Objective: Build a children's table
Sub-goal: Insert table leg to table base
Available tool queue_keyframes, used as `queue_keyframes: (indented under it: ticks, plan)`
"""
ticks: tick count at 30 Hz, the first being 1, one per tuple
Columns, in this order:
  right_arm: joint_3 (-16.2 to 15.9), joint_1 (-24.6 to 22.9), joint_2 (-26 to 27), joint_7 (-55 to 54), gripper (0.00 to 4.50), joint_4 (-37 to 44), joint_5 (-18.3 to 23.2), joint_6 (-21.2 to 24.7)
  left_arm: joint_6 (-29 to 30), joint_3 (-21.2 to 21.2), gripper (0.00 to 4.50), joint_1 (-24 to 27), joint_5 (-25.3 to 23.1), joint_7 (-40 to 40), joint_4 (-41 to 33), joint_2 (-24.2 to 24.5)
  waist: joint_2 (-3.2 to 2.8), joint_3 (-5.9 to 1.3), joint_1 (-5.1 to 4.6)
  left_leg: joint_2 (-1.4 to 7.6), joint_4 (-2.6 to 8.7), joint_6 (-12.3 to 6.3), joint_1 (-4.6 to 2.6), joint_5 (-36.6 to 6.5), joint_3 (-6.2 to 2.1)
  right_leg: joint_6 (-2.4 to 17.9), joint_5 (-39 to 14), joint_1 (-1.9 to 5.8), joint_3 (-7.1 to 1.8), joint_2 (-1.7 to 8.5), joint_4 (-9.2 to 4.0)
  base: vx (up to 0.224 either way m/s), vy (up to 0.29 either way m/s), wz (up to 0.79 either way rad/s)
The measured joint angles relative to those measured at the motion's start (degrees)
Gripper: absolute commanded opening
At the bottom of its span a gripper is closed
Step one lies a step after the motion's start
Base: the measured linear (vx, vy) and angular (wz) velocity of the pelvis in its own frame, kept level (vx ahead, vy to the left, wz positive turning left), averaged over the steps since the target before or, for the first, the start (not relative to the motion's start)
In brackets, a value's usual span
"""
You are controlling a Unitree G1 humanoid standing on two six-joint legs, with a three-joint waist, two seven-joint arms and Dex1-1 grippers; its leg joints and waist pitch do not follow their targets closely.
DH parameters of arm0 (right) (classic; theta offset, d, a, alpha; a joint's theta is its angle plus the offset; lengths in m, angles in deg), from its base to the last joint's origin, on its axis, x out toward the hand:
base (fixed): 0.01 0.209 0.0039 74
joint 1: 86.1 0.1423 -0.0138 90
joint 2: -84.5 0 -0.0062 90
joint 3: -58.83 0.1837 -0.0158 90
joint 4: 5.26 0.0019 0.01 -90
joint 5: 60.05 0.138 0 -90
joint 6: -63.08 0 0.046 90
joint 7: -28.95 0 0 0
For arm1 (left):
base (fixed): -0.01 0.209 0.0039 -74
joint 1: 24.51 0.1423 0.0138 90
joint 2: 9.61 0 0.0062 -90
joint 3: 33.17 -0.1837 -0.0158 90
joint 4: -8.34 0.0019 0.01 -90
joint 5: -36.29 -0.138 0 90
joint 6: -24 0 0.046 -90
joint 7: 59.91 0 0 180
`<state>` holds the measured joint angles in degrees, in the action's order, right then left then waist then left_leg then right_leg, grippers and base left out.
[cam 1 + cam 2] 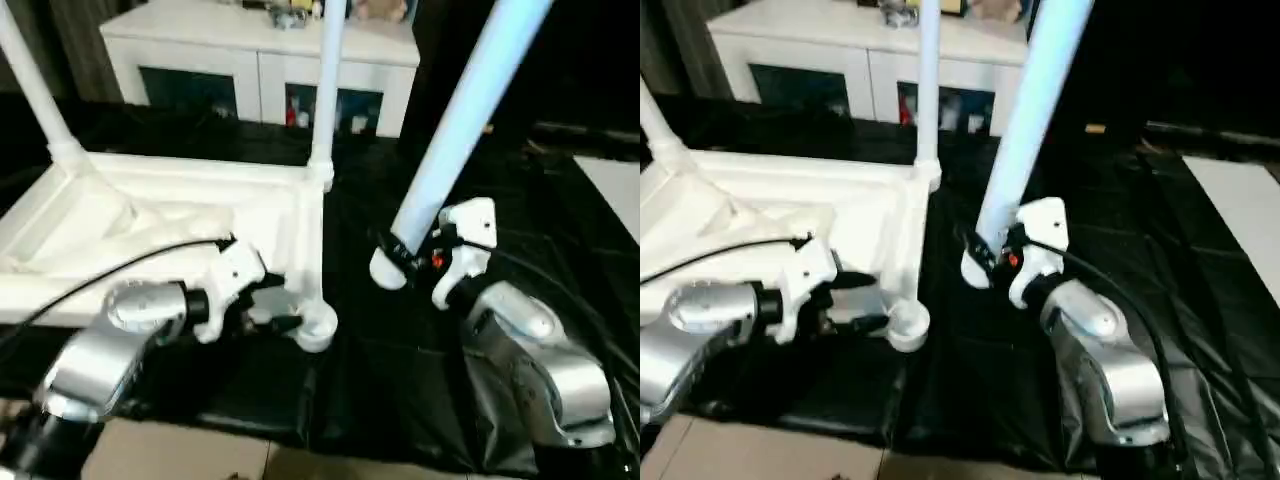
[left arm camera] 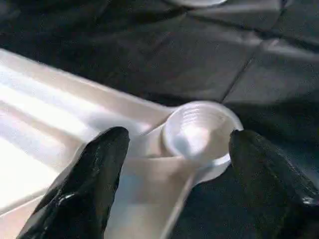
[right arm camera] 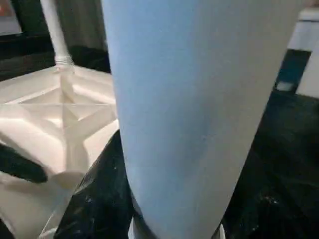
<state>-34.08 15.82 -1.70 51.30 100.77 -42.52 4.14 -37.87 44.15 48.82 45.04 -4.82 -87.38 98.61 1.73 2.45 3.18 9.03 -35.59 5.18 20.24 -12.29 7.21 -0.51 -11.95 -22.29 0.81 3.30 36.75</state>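
**A:** Children's table top [image 1: 150, 215] is lying upside down on the black sheet [image 1: 400, 330] on the floor, ribbed underside facing up. Two legs are already standing in the far corners, one at the far left [image 1: 30, 80] and one at the far right [image 1: 328, 90]. The near right corner socket [image 2: 199, 132] is empty, you can see the threads inside it in my left wrist view.

**B:** so what are your tools doing?

**A:** Right tool [image 1: 412, 250] is clamped on the thick end of a loose leg [image 1: 470, 110], jaws about half open around the tube. The leg leans up and away from me, with its butt end hanging well above the sheet, a little to the right of that empty socket. I hold it low, I reckon, so the end is easy to steer.

Left tool [image 2: 174, 164] has its fingers [image 2: 94, 174] spread wide on either side of the socket corner, gripping nothing as far as I can tell. My guess is it's there to steady the top so it doesn't skate around.

**B:** next step?

**A:** Probably swing the leg's end over the socket, stand it straight and twist it in. Tilted like this, it'd likely cross-thread.
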Motion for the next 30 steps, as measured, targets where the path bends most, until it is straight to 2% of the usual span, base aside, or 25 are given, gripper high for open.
queue_keyframes:
  ticks: [4, 7, 10, 12, 17, 18, 21, 26, 30]
  plan:
    - [-1.29, -0.06, -2.19, 2.26, 1.86, 0.17, 0.33, 0.15, -3.62, -3.04, 4.05, -4.35, -3.2, 4.83, 7.53, 3.79, -0.01, 0.0, -0.02, 0.1, 0.12, -0.02, 0.14, 0.0, 0.08, 0.09, 0.01, -0.36, 0.03, -0.07, -0.08, 0.0, 0.0, 0.0]
    - [-1.61, -0.5, -2.63, 3.1, 1.86, 0.36, 0.35, 0.27, -5.74, -3.6, 3.71, -4.57, -3.5, 9.61, 8.57, 6.36, -0.13, 0.05, -0.14, 0.18, 0.14, -0.07, 0.36, -0.05, 0.21, 0.2, -0.07, -0.62, 0.05, -0.08, -0.1, 0.0, 0.0, 0.0]
    - [-1.66, -0.5, -2.73, 3.41, 1.86, 0.91, 0.4, 0.64, -5.98, -3.97, 3.67, -4.57, -1.87, 12.3, 8.35, 6.37, -0.14, 0.06, -0.01, 0.26, 0.15, -0.09, 0.39, -0.07, 0.35, 0.26, -0.11, -0.65, 0.07, -0.08, -0.15, 0.0, 0.0, 0.0]
    - [-1.66, -0.64, -2.8, 3.5, 1.86, 1.27, 0.4, 0.72, -6.05, -3.98, 3.41, -4.57, -1.61, 12.92, 7.89, 6.56, -0.15, 0.07, 0.03, 0.31, 0.15, -0.19, 0.33, -0.13, 0.45, 0.27, -0.11, -0.62, 0.06, -0.07, -0.12, 0.0, 0.0, 0.0]
    - [-1.64, -0.75, -3.14, 3.63, 1.86, 1.3, 0.67, 0.72, -9.19, -3.97, 3.23, -4.59, -1.91, 12.75, 8.8, 6.66, -0.17, 0.09, 0.06, 0.78, 0.15, 0.02, 0.12, 0.0, 1.13, 0.27, -0.11, -0.55, 0.04, -0.07, -0.01, 0.0, 0.0, 0.0]
    - [-1.64, -0.75, -3.04, 3.63, 1.86, 1.3, 0.82, 0.72, -10.02, -3.96, 2.95, -4.68, -2.04, 12.79, 9.59, 6.25, -0.17, 0.09, 0.07, 0.81, 0.15, 0.04, 0.1, 0.02, 1.17, 0.27, -0.11, -0.55, 0.03, -0.07, 0.03, 0.0, 0.0, 0.0]
    - [-1.68, -0.75, -2.63, 3.7, 1.86, 1.3, 0.85, 0.72, -11.19, -3.97, 2.83, -5.32, -2.25, 12.98, 12.03, 5.77, -0.16, 0.09, 0.12, 0.84, 0.15, 0.08, 0.1, 0.04, 1.19, 0.27, -0.11, -0.57, 0.04, -0.08, 0.09, 0.0, 0.0, 0.0]
    - [-2.02, -0.75, -2.46, 3.82, 1.86, 1.3, 0.86, 0.72, -13.15, -3.93, 2.21, -6.14, -2.26, 14.28, 15.98, 5.81, -0.15, 0.09, 0.15, 0.84, 0.15, 0.07, 0.17, 0.04, 1.21, 0.27, -0.13, -0.62, 0.03, -0.08, 0.05, 0.0, 0.0, 0.0]
    - [-2.03, -0.75, -2.0, 3.82, 1.86, 1.3, 1.04, 0.72, -14.61, -3.97, 1.92, -6.75, -2.37, 16.3, 19.76, 5.92, -0.15, 0.09, 0.15, 0.84, 0.17, 0.06, 0.19, 0.03, 1.22, 0.28, -0.13, -0.65, 0.04, -0.08, 0.03, 0.0, 0.0, 0.0]
